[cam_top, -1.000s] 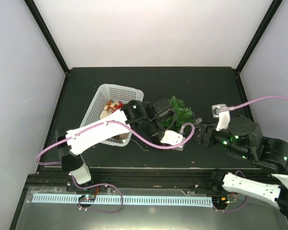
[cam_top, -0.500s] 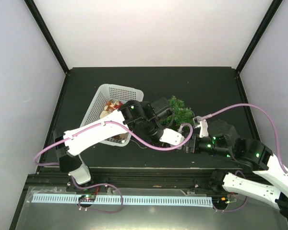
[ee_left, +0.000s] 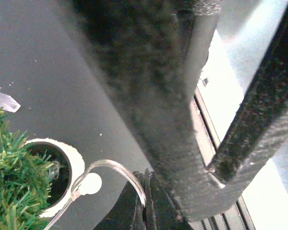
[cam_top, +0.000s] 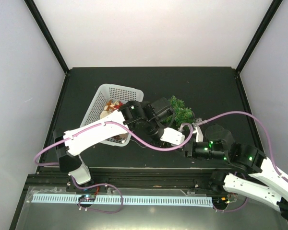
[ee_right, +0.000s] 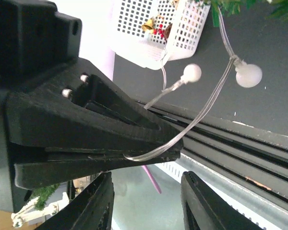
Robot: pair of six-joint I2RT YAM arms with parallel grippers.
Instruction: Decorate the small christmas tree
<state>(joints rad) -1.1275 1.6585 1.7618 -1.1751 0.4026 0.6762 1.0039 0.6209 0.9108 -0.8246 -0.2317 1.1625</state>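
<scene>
Black tabletop point(cam_top: 206, 86) between pale walls. The right claw point(ee_right: 175, 146) is part open near a clear light string point(ee_right: 216, 96) with white bulbs, near the front edge. The left claw point(ee_left: 204, 179) hangs just beside it, shut on the string. The small christmas tree point(cam_top: 180, 111) stands mid-tabletop, right of the white basket point(cam_top: 105, 96).

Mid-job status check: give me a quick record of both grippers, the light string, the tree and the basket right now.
small christmas tree: in a whitish pot, right of the white mesh basket
white mesh basket: ornaments inside
left gripper: fingertips appear to meet, the clear light string held between; beside the whitish pot
right gripper: part open near the clear light string
clear light string: leads from the left gripper toward the small christmas tree; two white bulbs showing
</scene>
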